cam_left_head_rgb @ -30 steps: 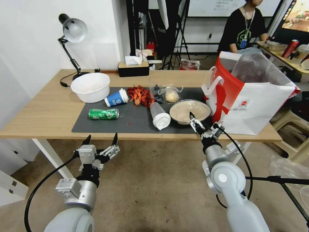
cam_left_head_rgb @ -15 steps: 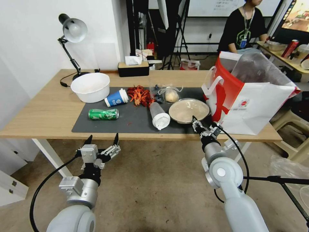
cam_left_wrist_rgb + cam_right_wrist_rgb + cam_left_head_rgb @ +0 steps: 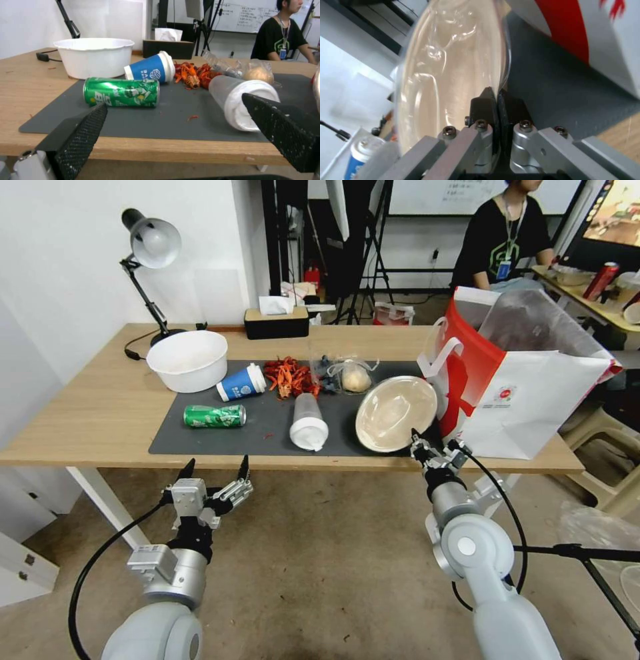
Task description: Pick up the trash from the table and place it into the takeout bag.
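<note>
- The right gripper [image 3: 425, 444], low and right of centre in the head view, has its fingers pinched together on the near rim of the clear round lidded bowl [image 3: 395, 413]; the right wrist view shows the two black pads closed on that thin edge [image 3: 495, 100].
- A second ago the bowl lay flat on the mat. Now it is tipped up on edge, its face turned toward the camera, so the lift toward the bag seems to have begun.
- The clear plastic cup [image 3: 307, 421] has rolled left and swung round, probably nudged as the bowl rose.
- The left gripper [image 3: 212, 473] hangs wide open below the table edge at lower left, idle, looking across at the green drink can [image 3: 120, 92].
- On the dark grey mat [image 3: 267, 430] lie the can, the blue paper cup [image 3: 241, 383] and the bagged bun [image 3: 355, 377], untouched.
- The takeout bag [image 3: 533, 393] stands open at right, just beside the bowl.
- Farther back on the table [image 3: 93, 407]: a white tub [image 3: 187, 359], a lamp [image 3: 150, 253], a tissue box [image 3: 276, 320].
</note>
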